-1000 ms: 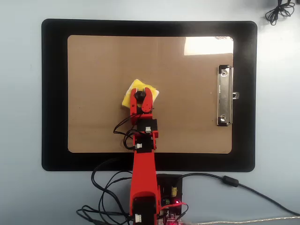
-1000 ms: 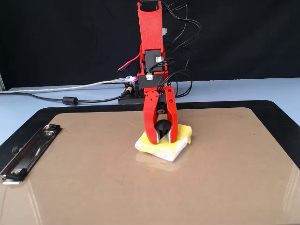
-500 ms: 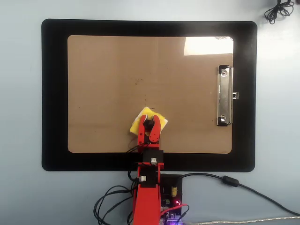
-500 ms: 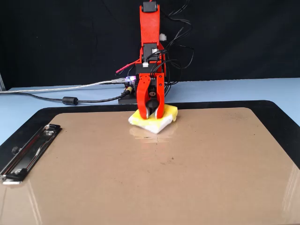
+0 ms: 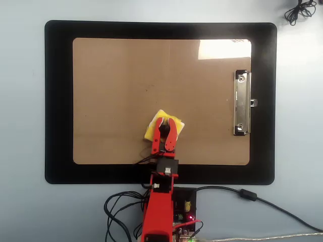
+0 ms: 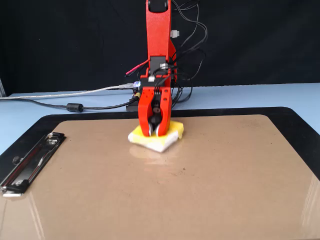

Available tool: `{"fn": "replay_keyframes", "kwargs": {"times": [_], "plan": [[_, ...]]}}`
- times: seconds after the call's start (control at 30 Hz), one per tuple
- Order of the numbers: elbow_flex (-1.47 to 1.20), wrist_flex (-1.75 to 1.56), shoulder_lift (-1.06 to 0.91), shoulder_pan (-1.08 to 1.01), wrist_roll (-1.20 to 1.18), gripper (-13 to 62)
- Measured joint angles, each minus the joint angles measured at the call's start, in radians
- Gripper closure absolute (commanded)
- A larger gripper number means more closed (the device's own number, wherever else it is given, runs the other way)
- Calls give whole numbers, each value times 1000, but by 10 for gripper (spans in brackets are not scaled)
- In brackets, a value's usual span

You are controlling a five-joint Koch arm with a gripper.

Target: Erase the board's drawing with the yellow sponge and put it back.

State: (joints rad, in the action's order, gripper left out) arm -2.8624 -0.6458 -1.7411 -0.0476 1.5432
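Large brown board point(image 5: 116, 85), flat with rounded corners, silver clip at the right short edge in the overhead view. Small yellow sponge point(image 5: 154, 124) with whitish edges, lying on the board near its lower long edge, corners turned diagonally, partly covered. Drawing not discernible.

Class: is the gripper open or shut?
Shut on the sponge: both red fingers of the gripper press its black knob, the sponge flat on the board.

Two fixed cameras, one above and one facing the arm

The whole board point(image 5: 116, 80) is seen straight down in the overhead view; in the fixed view it is seen low and close from opposite the arm point(image 6: 159, 50). Board, sponge point(image 5: 160, 121) and arm are shared.
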Motion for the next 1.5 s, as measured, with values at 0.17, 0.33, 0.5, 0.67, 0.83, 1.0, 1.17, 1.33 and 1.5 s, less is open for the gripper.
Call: {"fn": "replay_keyframes", "kwargs": {"times": [0.17, 0.33, 0.5, 0.67, 0.83, 1.0, 1.17, 1.33, 1.5], "plan": [[32, 3, 28, -8, -2, 576], [425, -15, 379, -6, -3, 576], [580, -37, 526, 3, -2, 576], [279, -38, 258, 80, -2, 575], [52, -25, -6, 152, -6, 576], [291, -26, 216, 221, 9, 576], [761, -37, 600, 212, 12, 576], [772, -46, 663, 209, 12, 576], [313, -40, 305, 212, 14, 576]]}}
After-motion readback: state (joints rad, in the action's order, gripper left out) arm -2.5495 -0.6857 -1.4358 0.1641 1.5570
